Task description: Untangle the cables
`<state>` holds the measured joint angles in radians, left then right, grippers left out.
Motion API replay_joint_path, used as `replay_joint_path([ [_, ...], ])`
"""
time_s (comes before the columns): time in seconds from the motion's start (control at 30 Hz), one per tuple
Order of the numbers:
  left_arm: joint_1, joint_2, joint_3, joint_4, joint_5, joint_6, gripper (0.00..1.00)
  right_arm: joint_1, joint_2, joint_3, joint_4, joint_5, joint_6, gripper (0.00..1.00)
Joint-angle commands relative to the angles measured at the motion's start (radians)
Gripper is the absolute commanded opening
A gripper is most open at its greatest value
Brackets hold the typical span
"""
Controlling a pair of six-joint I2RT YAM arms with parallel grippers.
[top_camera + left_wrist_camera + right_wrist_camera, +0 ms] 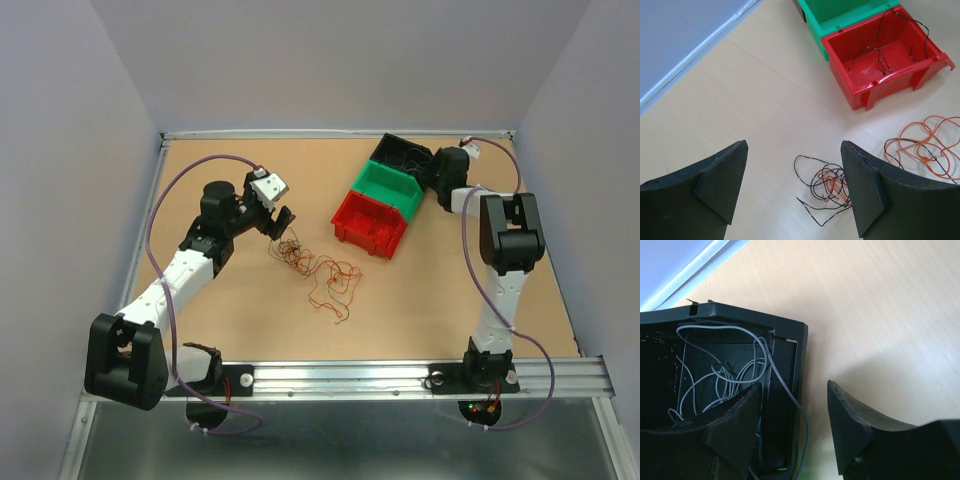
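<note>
Left gripper [794,150] sits nearest the cables [829,184]
Jaws spread wide, empty; the knot lies just below between them, orange loops trailing off to the right

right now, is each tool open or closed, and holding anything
Left tool: open, empty, above the cables.
Right tool: open, empty, straddling the black bin wall, a grey cable loose in the gap.
</note>
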<state>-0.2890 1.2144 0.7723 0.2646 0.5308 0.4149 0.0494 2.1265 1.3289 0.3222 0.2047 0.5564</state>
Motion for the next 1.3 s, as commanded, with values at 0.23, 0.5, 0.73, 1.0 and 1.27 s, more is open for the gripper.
replay_joint_path([
  [0.23,-0.006,-0.010,0.002,0.021,0.020,0.010,0.86,0.067,-0.076,0.032,0.003,0.178,-0.102,0.51],
  [0.5,-0.007,-0.015,0.001,0.019,0.023,0.012,0.86,0.087,-0.077,0.036,0.006,0.203,-0.121,0.28],
  [0.73,-0.007,-0.015,0.002,0.016,0.023,0.012,0.86,0.086,-0.065,0.039,0.017,0.165,-0.098,0.01],
  [1.0,-0.007,-0.006,0.007,0.015,0.026,0.015,0.86,0.086,-0.068,0.064,0.025,0.096,-0.081,0.01],
  [1.27,-0.007,-0.003,0.007,0.012,0.021,0.022,0.86,0.086,0.057,0.274,-0.081,-0.028,-0.063,0.01],
])
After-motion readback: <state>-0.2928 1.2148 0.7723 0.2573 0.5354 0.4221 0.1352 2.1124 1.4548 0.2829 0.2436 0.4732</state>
